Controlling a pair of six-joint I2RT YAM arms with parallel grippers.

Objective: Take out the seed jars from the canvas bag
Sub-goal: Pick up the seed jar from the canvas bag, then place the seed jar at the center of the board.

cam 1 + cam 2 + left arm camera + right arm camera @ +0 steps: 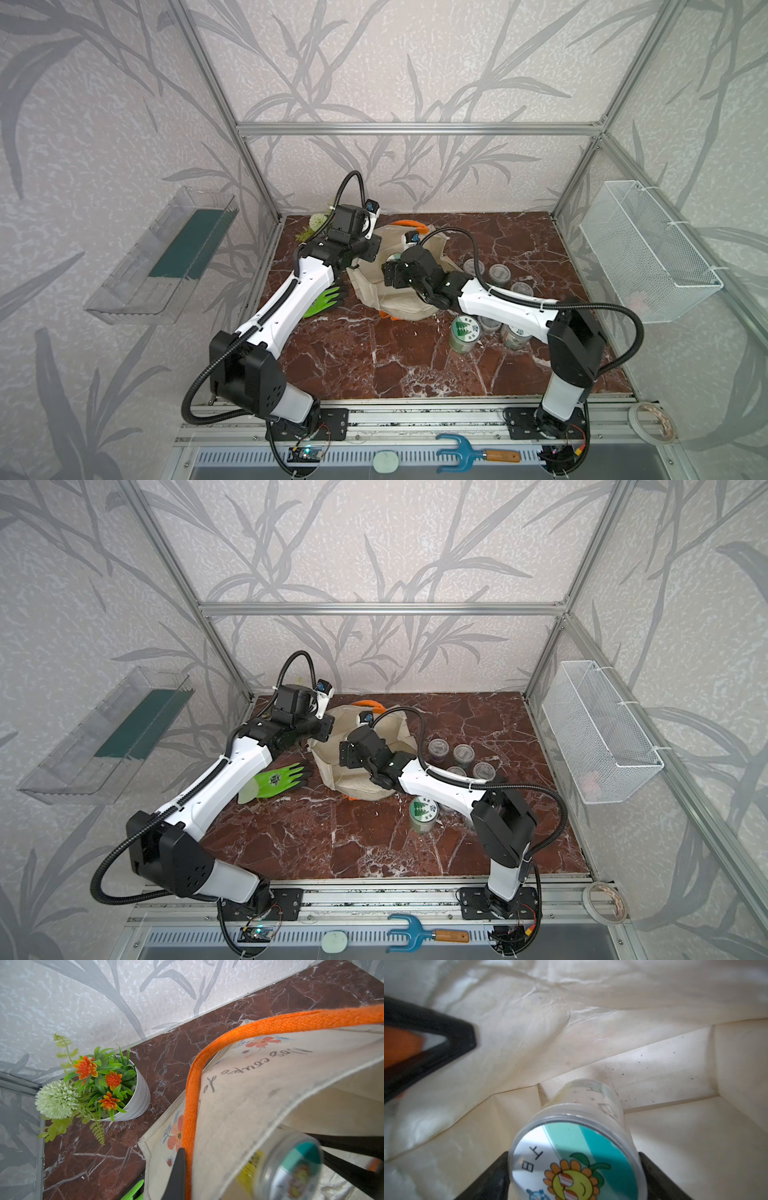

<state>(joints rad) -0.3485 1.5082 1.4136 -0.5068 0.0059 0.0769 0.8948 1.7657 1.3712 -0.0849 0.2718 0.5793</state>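
The beige canvas bag lies at the back middle of the table with its mouth held up. My left gripper is shut on the bag's rim beside the orange handle. Inside the bag, my right gripper is shut on a seed jar with a sunflower-pictured lid. Other seed jars stand outside to the right: clear ones and white-lidded ones.
A white flower pot stands in the back left corner. A green glove lies left of the bag. A blue hand fork rests on the front rail. A wire basket hangs on the right wall, a clear tray on the left.
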